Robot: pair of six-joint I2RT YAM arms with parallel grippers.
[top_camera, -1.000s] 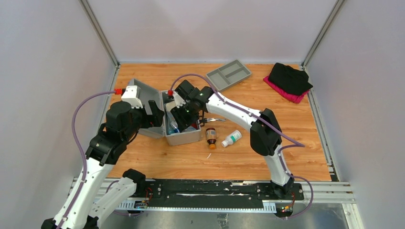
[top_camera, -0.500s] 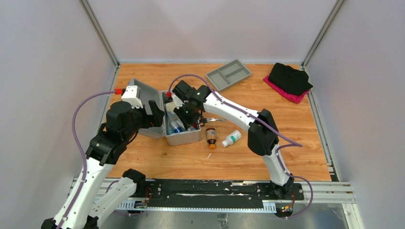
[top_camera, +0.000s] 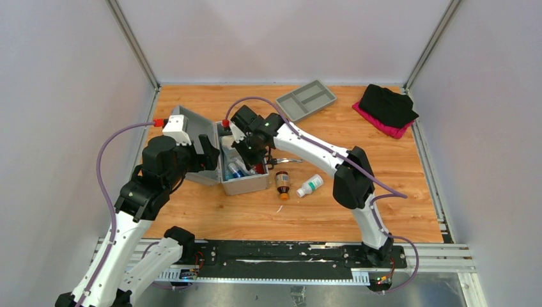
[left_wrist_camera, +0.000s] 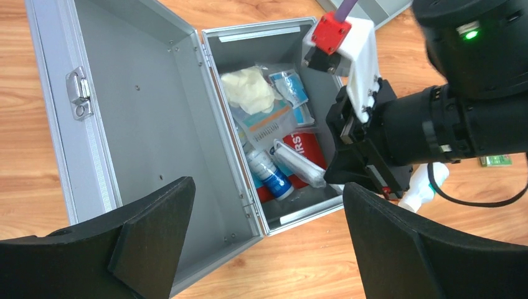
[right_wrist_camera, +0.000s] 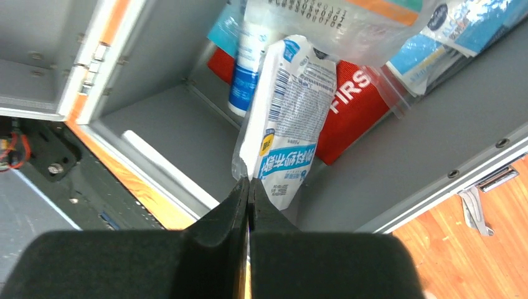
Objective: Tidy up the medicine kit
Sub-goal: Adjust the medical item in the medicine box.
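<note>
The medicine kit is a grey metal case [top_camera: 244, 186] standing open, its lid [left_wrist_camera: 137, 124] laid back to the left. Inside lie white gloves [left_wrist_camera: 249, 90], a blue-and-white tube [left_wrist_camera: 269, 174], a red first-aid pouch [right_wrist_camera: 352, 106] and a clear bag [right_wrist_camera: 336, 25]. My right gripper [right_wrist_camera: 249, 182] reaches into the case, shut on the thin bottom edge of a white packet with blue print [right_wrist_camera: 286, 124]. In the overhead view the right gripper [top_camera: 247, 158] is over the case's near half. My left gripper [left_wrist_camera: 268, 249] hangs wide open above the case's near hinge corner, holding nothing.
A brown bottle [top_camera: 282, 183] and a white bottle with a green band [top_camera: 309, 186] lie on the wood just right of the case. A grey divided tray [top_camera: 306, 99] sits at the back. A black cloth [top_camera: 387, 105] on a pink one lies at the back right.
The right gripper's jaws have closed, pinching the white packet's edge, and its wrist has shifted slightly left over the case. The left arm has not moved.
</note>
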